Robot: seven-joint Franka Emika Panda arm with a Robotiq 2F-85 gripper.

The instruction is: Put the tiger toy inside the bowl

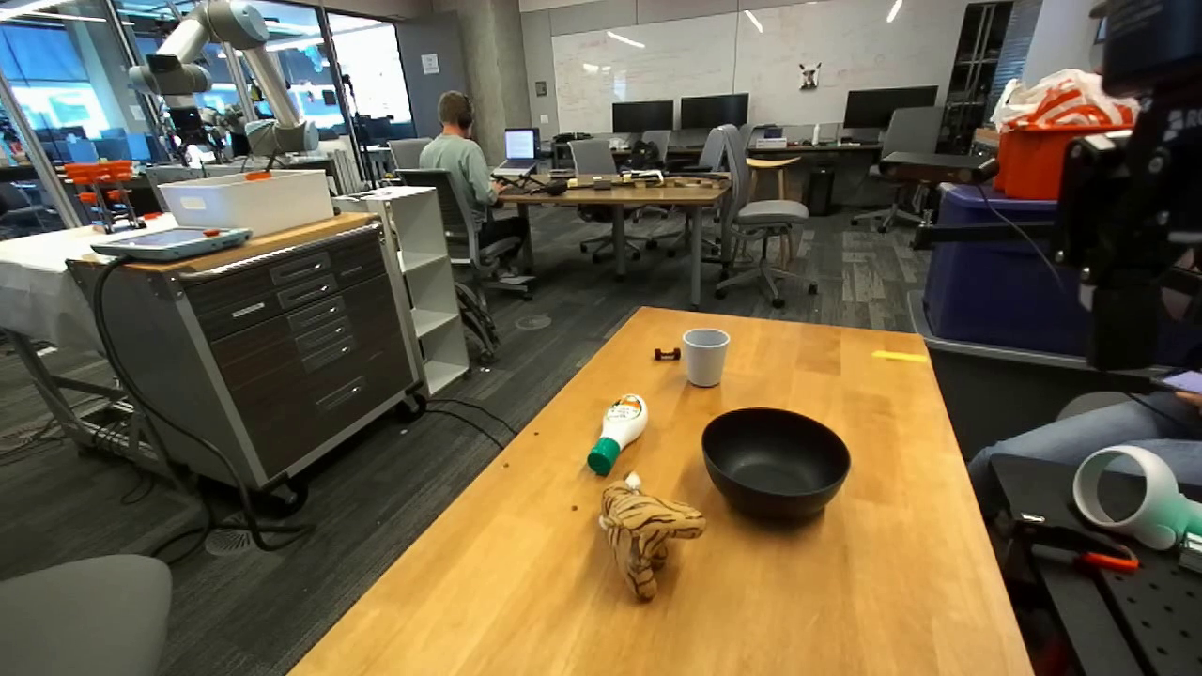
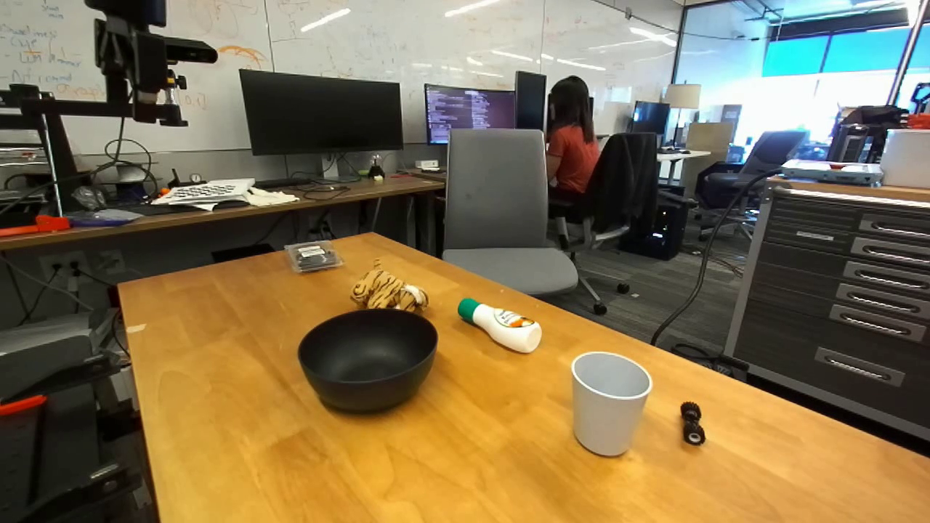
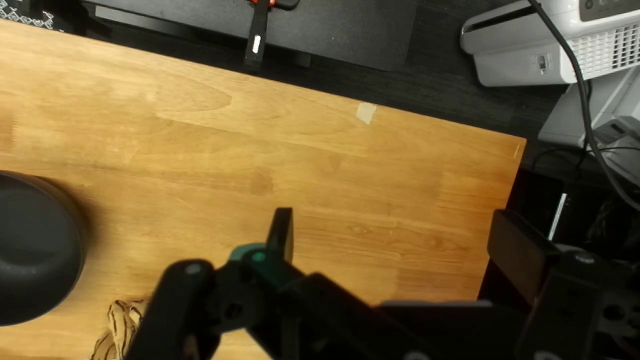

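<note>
The tiger toy [image 1: 648, 530], tan plush with dark stripes, is on the wooden table beside the bowl, not touching any gripper. It also shows behind the bowl in an exterior view [image 2: 385, 290] and partly, at the bottom left, in the wrist view [image 3: 120, 325], where the gripper hides some of it. The round black bowl [image 1: 775, 465] stands upright, with nothing visible inside; it is also in an exterior view [image 2: 367, 359] and cut off at the wrist view's left edge [image 3: 37, 250]. My gripper [image 3: 395, 225] is open and empty above the table, away from both.
A white bottle with a green cap [image 1: 620, 432] lies near the toy. A pale cup [image 2: 609, 403] and a small dark dumbbell-shaped object [image 2: 692, 423] stand farther along the table. A clear plastic box [image 2: 312, 256] lies near a table end. A grey chair [image 2: 501, 211] stands beside the table.
</note>
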